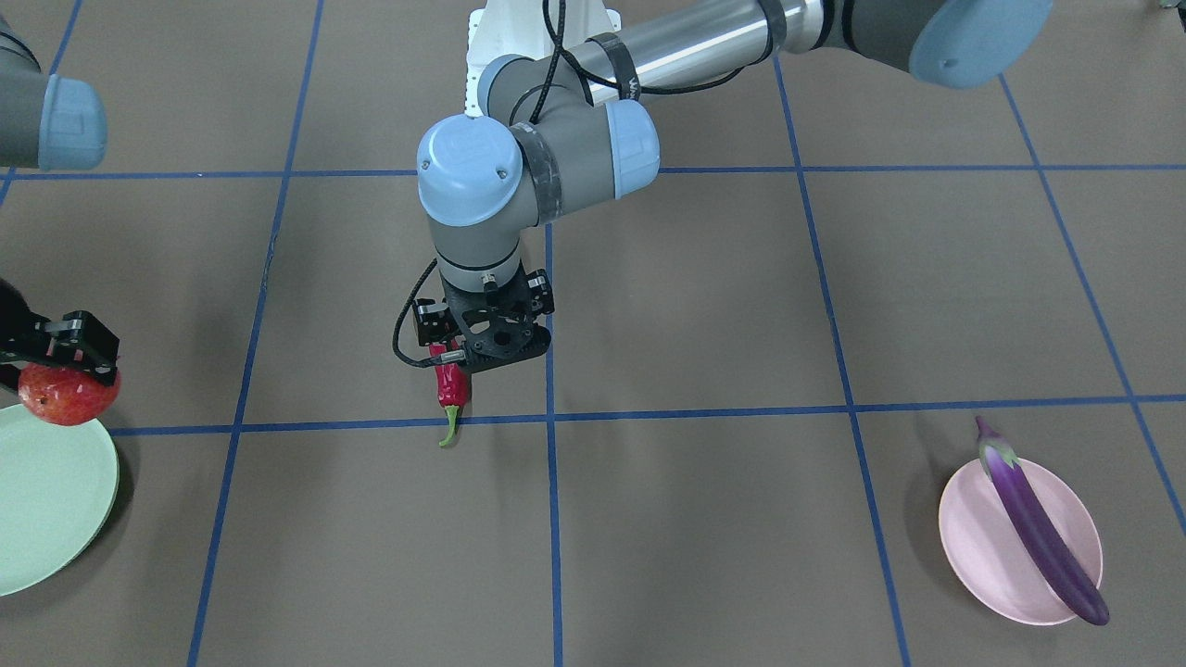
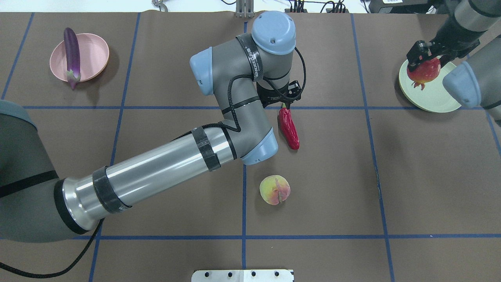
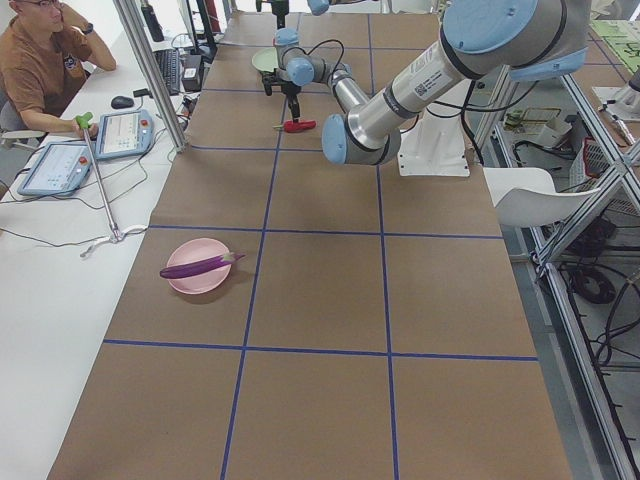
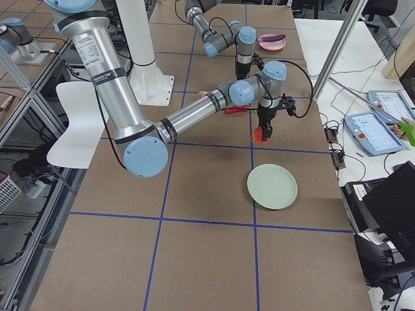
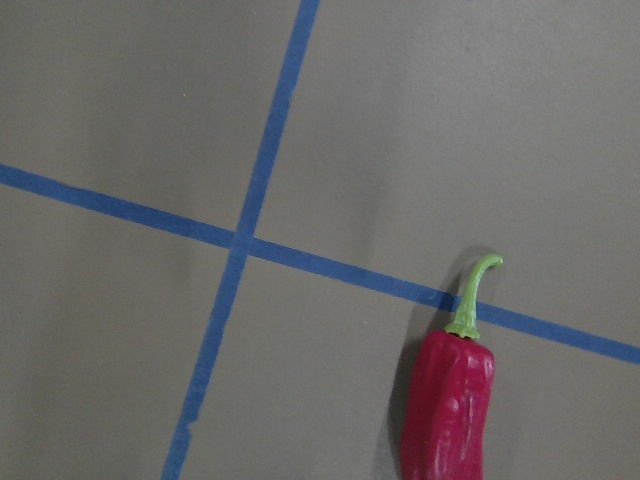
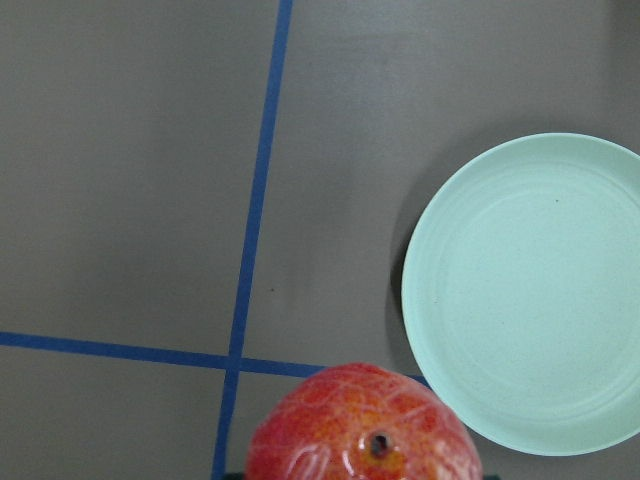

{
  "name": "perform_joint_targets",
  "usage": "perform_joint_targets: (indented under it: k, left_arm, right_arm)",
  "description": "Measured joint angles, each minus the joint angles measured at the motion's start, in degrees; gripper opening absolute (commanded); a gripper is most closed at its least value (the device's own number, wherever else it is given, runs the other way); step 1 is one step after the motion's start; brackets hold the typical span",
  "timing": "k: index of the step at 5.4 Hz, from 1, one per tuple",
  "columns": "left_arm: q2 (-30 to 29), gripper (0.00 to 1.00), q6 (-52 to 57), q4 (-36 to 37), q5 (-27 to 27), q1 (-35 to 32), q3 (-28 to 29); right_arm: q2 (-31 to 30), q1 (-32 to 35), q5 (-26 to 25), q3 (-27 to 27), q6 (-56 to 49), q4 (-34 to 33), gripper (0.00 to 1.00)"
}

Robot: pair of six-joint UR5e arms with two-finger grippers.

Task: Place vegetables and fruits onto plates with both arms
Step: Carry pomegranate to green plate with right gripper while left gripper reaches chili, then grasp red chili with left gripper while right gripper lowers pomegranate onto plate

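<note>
The right gripper (image 2: 426, 60) pinched the pomegranate (image 2: 424, 71) from above, jaws closed on its upper half. In the side view from the robot's right the fruit hung clear of the table (image 2: 430, 176). It was beside the near rim of the mint green plate (image 6: 520, 290), not yet over the middle. That plate sat toward the table's far edge at the robot's right end, with nothing on it.

The left gripper (image 1: 468, 352) was low over the middle of the table, right at the blunt end of the chili (image 1: 451, 389). Wrist and gripper body mostly hid the fingertips, but the jaws were spread, not closed on the pepper. The chili lay lengthwise away from the robot, and its green stem crossed a blue tape line (image 5: 350, 270). It rested on the table.

The peach (image 2: 274, 190) sat alone on the table, nearer the robot than the chili and apart from it.

Toward the far edge at the robot's left end, the eggplant (image 1: 1038, 523) lay across the pink plate (image 1: 973, 547), both ends past the rim.
</note>
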Motion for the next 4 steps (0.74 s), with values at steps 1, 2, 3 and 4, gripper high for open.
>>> perform_joint_targets:
  k: [1,2,3,4]
  left_arm:
    - [-0.82,1.0,-0.05,-3.73,1.15,0.99,3.39]
    - [-1.13,1.0,-0.06,-6.49,2.92,1.85,5.41]
    - [-1.28,1.0,-0.1,-8.54,4.4,2.53,6.61]
    - [-1.41,1.0,-0.14,-10.55,4.89,3.01,7.85]
  right_arm:
    - [-0.14,2.1,1.15,-3.74,-3.76,1.69,0.0]
    - [-0.09,3.44,2.32,-8.6,-5.19,6.76,0.0]
    - [0.12,4.46,3.27,-12.62,-5.62,11.4,0.0]
    - [0.27,5.2,3.55,-14.21,-5.97,13.0,0.0]
